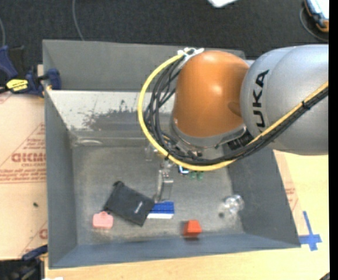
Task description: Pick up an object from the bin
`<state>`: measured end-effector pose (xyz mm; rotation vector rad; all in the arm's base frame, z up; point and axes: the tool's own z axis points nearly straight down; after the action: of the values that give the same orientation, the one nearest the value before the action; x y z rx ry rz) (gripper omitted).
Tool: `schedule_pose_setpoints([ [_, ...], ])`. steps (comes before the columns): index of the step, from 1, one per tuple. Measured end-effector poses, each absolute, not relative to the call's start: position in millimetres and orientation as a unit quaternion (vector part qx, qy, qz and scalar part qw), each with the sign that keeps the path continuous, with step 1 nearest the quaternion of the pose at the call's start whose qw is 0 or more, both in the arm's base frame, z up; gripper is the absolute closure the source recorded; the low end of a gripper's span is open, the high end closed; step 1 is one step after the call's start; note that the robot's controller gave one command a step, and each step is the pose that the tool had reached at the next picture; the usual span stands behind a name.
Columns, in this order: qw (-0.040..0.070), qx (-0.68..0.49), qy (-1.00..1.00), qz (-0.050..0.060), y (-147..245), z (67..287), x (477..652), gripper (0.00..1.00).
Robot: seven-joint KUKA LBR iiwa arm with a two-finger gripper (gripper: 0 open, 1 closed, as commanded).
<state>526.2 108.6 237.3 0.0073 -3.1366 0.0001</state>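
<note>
Tool (166, 188) hangs over a blue block (161, 210); open or clenched, I cannot tell.
The block lies just below the tool, touching a black pouch (128, 205); best descend centred, avoiding the pouch.

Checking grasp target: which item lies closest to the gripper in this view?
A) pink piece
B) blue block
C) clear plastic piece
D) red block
B: the gripper hangs right by the blue block, which lies against the black flat pouch near the bin's front wall; the other three lie farther off.
</note>
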Motion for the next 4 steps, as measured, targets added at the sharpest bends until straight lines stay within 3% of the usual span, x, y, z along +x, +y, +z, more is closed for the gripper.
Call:
schedule_pose_setpoints([
  [2, -0.001, 0.002, -1.000, 0.000, 108, 241, 527.1, 0.00],
  [3, -0.002, 0.158, -0.987, -0.001, 146, 242, 540.1, 0.00],
  [4, -0.002, -0.012, -1.000, -0.001, 156, 206, 516.5, 0.00],
])
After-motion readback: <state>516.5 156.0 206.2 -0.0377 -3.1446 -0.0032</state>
